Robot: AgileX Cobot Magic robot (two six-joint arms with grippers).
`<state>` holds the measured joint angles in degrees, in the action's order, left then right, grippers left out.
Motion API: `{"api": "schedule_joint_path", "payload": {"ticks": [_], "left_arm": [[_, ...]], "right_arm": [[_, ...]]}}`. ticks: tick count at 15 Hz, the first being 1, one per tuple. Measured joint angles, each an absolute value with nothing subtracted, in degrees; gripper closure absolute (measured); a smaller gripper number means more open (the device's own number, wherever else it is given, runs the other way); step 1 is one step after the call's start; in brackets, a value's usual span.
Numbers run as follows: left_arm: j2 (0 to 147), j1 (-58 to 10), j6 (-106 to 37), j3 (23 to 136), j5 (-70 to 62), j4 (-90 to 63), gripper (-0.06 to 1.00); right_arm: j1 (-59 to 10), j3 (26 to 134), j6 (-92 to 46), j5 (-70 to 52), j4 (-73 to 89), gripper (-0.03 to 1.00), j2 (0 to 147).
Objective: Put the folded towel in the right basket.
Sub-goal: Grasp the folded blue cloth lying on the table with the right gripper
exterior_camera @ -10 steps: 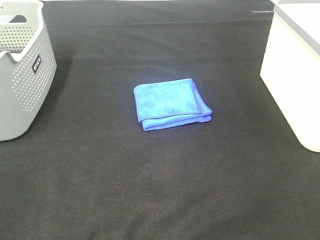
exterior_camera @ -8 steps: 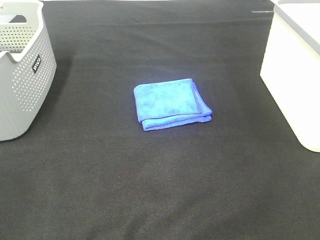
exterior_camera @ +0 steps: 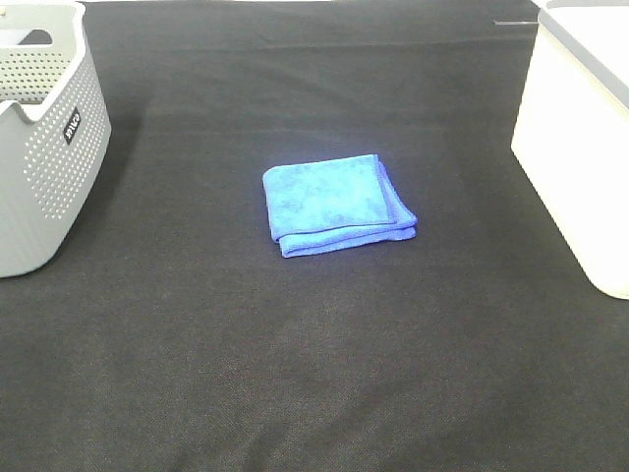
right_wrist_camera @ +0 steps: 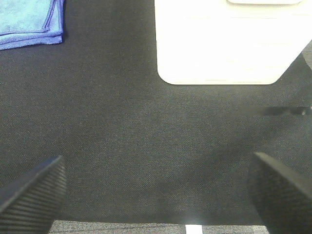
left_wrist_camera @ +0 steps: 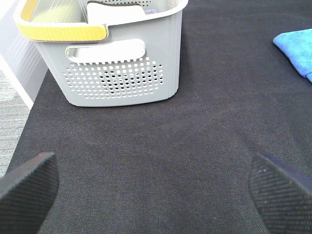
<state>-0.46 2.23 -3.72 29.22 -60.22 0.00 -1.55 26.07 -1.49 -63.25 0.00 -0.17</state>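
Note:
A folded blue towel (exterior_camera: 337,204) lies flat on the black cloth in the middle of the table. It also shows in the left wrist view (left_wrist_camera: 297,48) and in the right wrist view (right_wrist_camera: 30,22). The white right basket (exterior_camera: 580,138) stands at the right edge and shows in the right wrist view (right_wrist_camera: 229,44). Neither arm shows in the high view. My left gripper (left_wrist_camera: 156,195) is open and empty, high over the cloth near the grey basket. My right gripper (right_wrist_camera: 156,195) is open and empty, near the white basket's front.
A grey perforated basket (exterior_camera: 39,138) with a yellow-trimmed rim stands at the left edge, also in the left wrist view (left_wrist_camera: 122,63). The black cloth (exterior_camera: 314,374) covers the table. The cloth's near edge shows in the right wrist view (right_wrist_camera: 122,225).

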Motion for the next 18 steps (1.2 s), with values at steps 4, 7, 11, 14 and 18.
{"api": "schedule_joint_path", "payload": {"ticks": [4, 7, 11, 14, 18], "left_arm": [[-0.46, 2.23, -3.78, 29.22, -60.22, 0.0, -0.05], [-0.46, 2.23, -3.78, 29.22, -60.22, 0.0, -0.05], [-0.46, 2.23, -3.78, 29.22, -60.22, 0.0, -0.05], [-0.46, 2.23, -3.78, 29.22, -60.22, 0.0, -0.05], [-0.46, 2.23, -3.78, 29.22, -60.22, 0.0, -0.05]], "right_arm": [[-1.55, 26.07, -1.49, -63.25, 0.0, 0.0, -0.17], [-1.55, 26.07, -1.49, -63.25, 0.0, 0.0, -0.17], [-1.55, 26.24, -3.27, -63.25, 0.0, 0.0, 0.74], [-1.55, 36.15, -5.1, -61.02, 6.42, 0.0, 20.17], [-1.55, 64.74, -6.19, -64.17, 17.82, 0.0, 57.81]]}}
